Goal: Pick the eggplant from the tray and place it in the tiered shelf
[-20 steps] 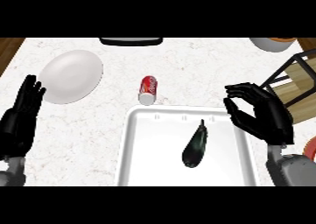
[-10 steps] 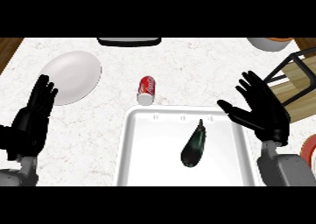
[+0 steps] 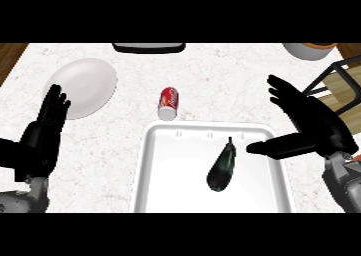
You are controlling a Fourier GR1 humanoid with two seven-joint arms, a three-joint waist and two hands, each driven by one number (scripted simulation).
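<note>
Dark elongated eggplant [image 3: 222,167] lay in white rectangular tray [image 3: 168,172].
Right hand [image 3: 319,125] splayed, thumb seemingly over rim; left hand [image 3: 43,132] rested open.

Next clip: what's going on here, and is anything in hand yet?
Nothing is held yet. The eggplant lies untouched in the white tray. The right hand is open over the tray's right edge, its thumb pointing toward the eggplant but apart from it. The left hand rests open at the left, beside the white plate. The tiered shelf stands at the right edge, without the eggplant.
</note>
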